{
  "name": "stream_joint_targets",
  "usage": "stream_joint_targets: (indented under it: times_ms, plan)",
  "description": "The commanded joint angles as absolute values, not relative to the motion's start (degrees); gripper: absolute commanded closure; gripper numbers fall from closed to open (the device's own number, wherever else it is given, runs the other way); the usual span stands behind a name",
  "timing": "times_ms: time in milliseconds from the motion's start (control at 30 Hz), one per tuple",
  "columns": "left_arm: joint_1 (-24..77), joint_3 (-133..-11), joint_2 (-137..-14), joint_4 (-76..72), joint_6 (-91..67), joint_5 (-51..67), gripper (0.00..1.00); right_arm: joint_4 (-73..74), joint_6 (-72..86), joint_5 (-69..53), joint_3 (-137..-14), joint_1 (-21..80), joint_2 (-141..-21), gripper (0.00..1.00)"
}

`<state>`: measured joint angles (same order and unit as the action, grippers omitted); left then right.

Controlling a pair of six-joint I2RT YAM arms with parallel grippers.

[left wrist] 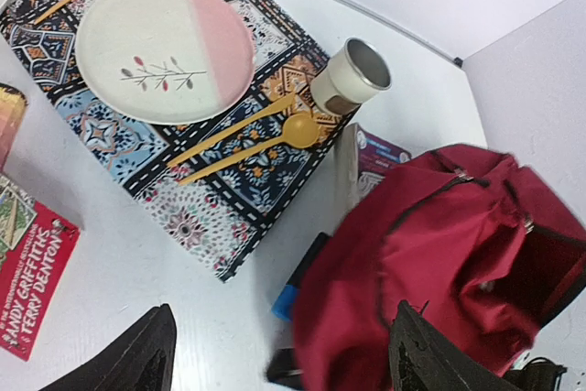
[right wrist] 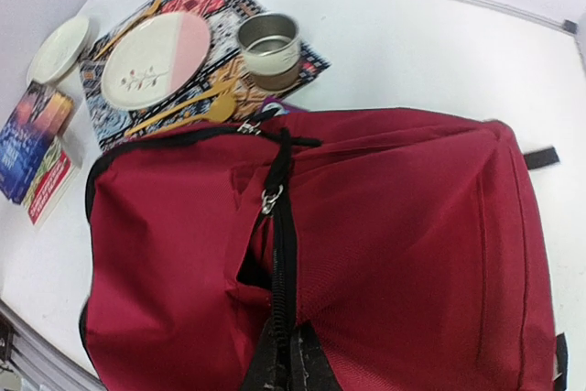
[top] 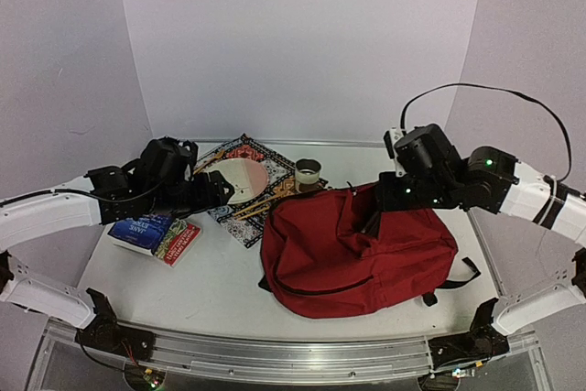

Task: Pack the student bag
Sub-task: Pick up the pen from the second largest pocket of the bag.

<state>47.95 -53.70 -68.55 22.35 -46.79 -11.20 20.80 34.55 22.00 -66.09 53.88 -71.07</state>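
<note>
Pale lilac walls [top: 302,43], white table [top: 229,281], even light

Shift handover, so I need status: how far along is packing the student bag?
Done: nothing visibly inside the student bag, though its interior is mostly hidden. In hand: the right pincer is shut on its zipper; the left pincer hangs open, empty. Left: books, plate and cup lie on the table.

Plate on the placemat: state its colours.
Cream plate, one pink side, small branch motif; left wrist view shows it best.
</note>
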Motion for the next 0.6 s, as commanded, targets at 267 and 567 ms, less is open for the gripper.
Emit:
stream_joint_targets:
  times_ms: [267, 567]
  plan:
    - [48.16, -48.2, -66.65, 25.67, -44.39, -10.83, 0.2, 21.61, 29.3, 24.7, -64.95, 42.05, -62.22, 1.0]
    - [48.88, -50.71, -75.1, 25.07, -40.56, -5.21, 0.24, 21.62, 27.94, 26.19, -63.36, 38.51, -66.42, 1.0]
